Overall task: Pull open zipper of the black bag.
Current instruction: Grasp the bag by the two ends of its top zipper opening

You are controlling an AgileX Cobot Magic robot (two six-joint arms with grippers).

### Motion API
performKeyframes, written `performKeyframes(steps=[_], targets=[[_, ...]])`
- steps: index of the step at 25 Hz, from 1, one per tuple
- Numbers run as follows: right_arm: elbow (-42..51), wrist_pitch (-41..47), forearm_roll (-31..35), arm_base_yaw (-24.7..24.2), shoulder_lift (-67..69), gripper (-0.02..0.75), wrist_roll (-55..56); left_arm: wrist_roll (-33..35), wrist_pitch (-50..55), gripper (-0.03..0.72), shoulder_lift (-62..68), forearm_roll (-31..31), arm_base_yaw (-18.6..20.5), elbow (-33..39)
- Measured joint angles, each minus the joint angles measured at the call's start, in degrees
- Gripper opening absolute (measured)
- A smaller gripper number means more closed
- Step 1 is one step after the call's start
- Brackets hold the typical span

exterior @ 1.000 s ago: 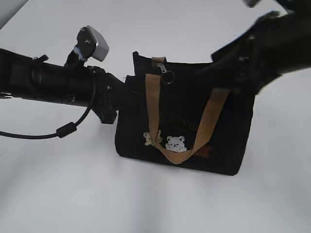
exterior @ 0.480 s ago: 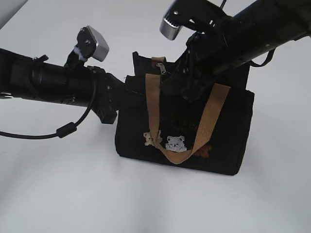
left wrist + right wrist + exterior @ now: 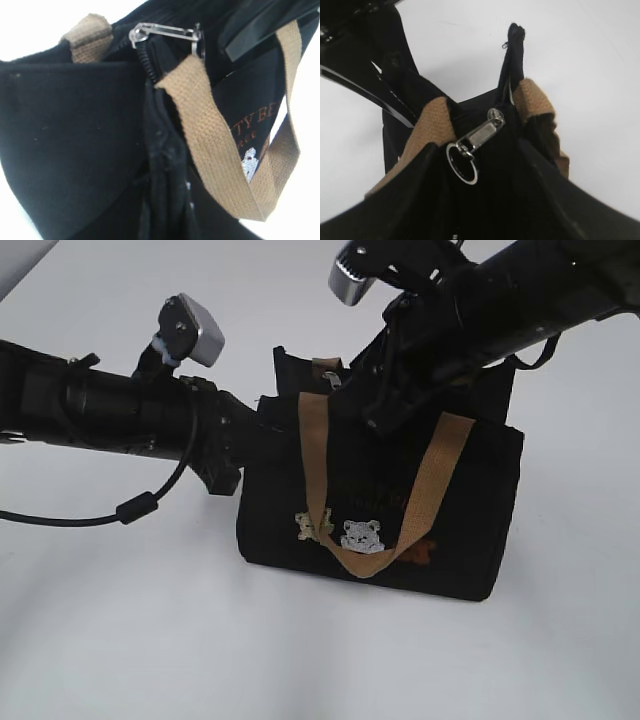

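Hovering my spread right pincer (image 3: 475, 165) astride the small silver zipper pull (image 3: 482, 134); my left pincer pinches the black fabric bag's (image 3: 450, 530) end.

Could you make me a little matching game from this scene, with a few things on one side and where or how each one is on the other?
Things:
1. zipper pull
2. black bag
3. left end effector
4. right end effector

States:
A. stands upright on the white table
B. clamped on the bag's end fabric
C. jaws apart on either side of the pull, not yet gripping
D. lies at the top edge, ring hanging down

Pairs: 1-D, 2-A, 3-B, 4-C
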Motion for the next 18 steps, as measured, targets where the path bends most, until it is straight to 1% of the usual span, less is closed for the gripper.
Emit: performKeyframes(steps=[4, 6, 9, 12, 15, 18], targets=[[-0.1, 1.2, -0.1, 0.0, 1.2, 0.361, 0.1, 0.0, -0.1, 0.065, 0.0, 0.0, 0.0, 0.0], [-0.1, 1.6, -0.1, 0.0, 1.4, 0.319, 0.1, 0.0, -0.2, 0.065, 0.0, 0.1, 0.0, 0.0], [-0.1, 2.1, -0.4, 0.1, 1.4, 0.213, 0.1, 0.0, -0.3, 0.065, 0.0, 0.1, 0.0, 0.0], [-0.2, 2.2, -0.5, 0.1, 1.4, 0.135, 0.3, 0.0, -0.3, 0.065, 0.0, 0.1, 0.0, 0.0], [-0.2, 2.3, -0.5, 0.1, 1.4, 0.108, 1.9, 0.0, -0.3, 0.065, 0.0, 0.2, 0.0, 0.0], [-0.2, 2.3, -0.5, 0.1, 1.4, 0.106, 4.8, 0.0, -0.3, 0.065, 0.0, 0.2, 0.0, 0.0]])
